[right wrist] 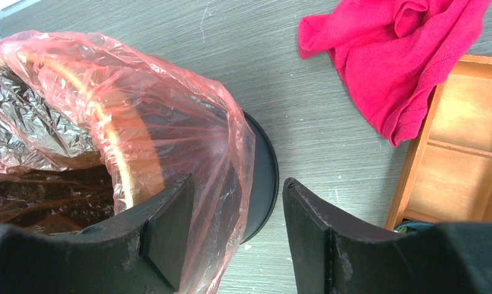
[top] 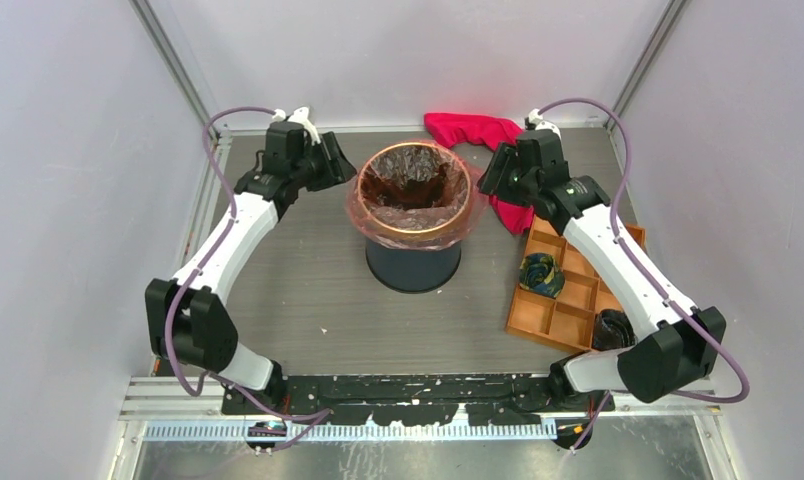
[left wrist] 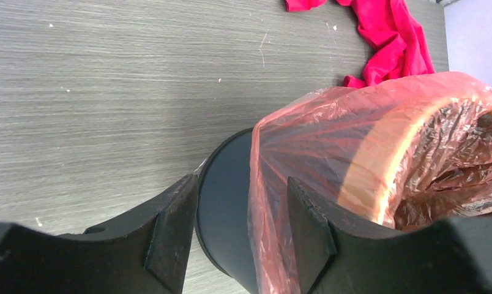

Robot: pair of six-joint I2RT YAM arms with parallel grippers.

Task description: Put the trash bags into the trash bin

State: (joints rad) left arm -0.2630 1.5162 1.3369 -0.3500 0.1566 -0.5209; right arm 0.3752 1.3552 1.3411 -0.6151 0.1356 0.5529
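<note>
Two arms work over one tabletop (top: 308,290), and there is one trash bin, one trash bag, one cloth and one tray.

The left arm reaches forward from its base and bends inward, bringing the left pincer (top: 346,165) up against the left side of the trash bin (top: 413,262). In its wrist view the left pincer (left wrist: 240,214) stands with its jaws spread apart, gripping nothing. The bin's navy wall and the hanging edge of the trash bag (left wrist: 354,122) sit in the gap between them.

The bin stands upright between the two pincers. The red-pink trash bag (top: 415,180) sits inside it. Its mouth is folded out over the gold rim, it drapes partway down the outer wall, and crumpled film lines the interior.

Behind the bin and to its right lies the magenta cloth (top: 473,130), bunched up.

The right arm mirrors the left, with the right pincer (top: 490,172) just beside the bin's right rim. Its wrist view shows the right pincer (right wrist: 234,208) spread wide as well, with the bag's skirt (right wrist: 170,116) hanging between the jaws, unclamped.

To the right of the bin, the orange compartment tray (top: 553,320) lies partly under the right arm.
</note>
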